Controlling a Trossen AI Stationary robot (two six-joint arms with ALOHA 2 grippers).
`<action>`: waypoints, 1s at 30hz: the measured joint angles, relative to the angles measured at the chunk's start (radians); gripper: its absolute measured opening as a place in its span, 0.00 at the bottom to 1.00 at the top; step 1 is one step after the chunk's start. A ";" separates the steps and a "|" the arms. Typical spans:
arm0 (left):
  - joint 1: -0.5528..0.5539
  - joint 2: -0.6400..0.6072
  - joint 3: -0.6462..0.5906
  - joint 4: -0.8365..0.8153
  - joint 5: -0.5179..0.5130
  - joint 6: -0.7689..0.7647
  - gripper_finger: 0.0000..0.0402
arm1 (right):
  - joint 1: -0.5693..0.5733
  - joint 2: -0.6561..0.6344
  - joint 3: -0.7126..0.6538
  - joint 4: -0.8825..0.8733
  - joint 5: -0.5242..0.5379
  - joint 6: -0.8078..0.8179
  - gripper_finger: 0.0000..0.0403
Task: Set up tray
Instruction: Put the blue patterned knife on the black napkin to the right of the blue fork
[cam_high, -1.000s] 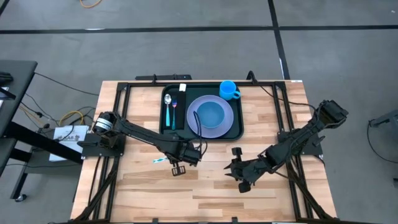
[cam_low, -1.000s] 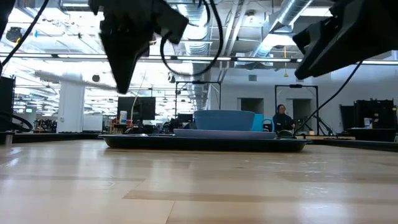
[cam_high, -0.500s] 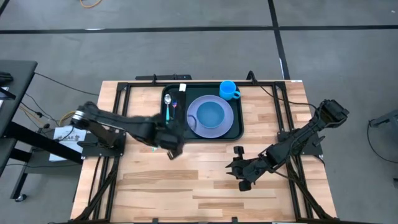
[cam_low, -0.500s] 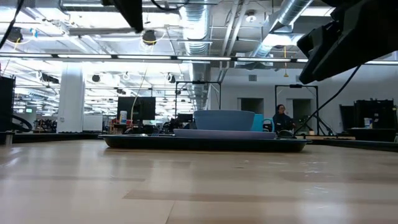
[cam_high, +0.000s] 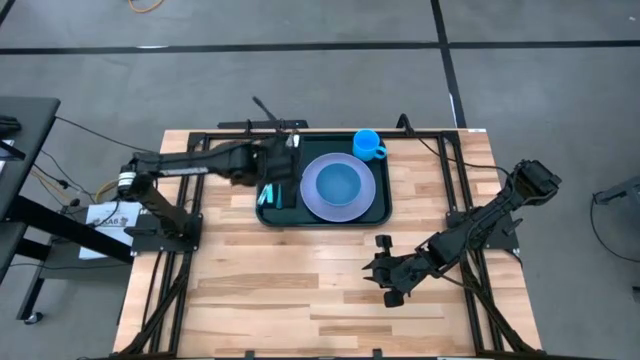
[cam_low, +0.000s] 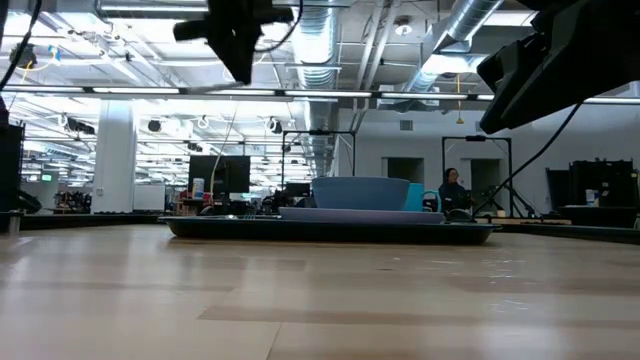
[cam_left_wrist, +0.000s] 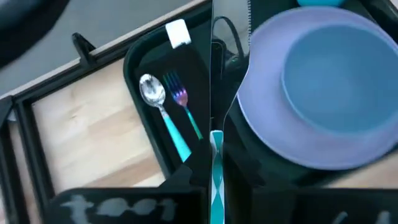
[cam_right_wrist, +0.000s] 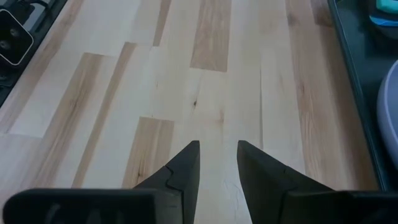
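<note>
Pinched in the left gripper (cam_left_wrist: 216, 180), a teal-handled knife (cam_left_wrist: 216, 186) is hovered over the dark green plastic tray's (cam_high: 385, 212) 9 o'clock side; dropped crooked, the spoon (cam_left_wrist: 160, 107) gets knocked.

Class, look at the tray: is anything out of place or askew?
The cup sits at the tray's far corner, inside the rim. The knife is not laid down: the left pincer holds it above the tray.

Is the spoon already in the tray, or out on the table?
In. The spoon lies flat beside the fork inside the tray, left of the plate.
</note>
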 joint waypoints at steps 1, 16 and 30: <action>0.026 0.006 0.000 0.015 0.008 0.009 0.01 | -0.001 0.000 0.000 0.000 0.000 0.000 0.25; 0.322 0.195 -0.001 0.237 0.213 0.186 0.01 | -0.039 0.000 0.000 -0.001 0.000 0.000 0.25; 0.357 0.341 -0.001 0.274 0.275 0.176 0.01 | -0.039 0.000 0.000 -0.001 0.000 -0.001 0.25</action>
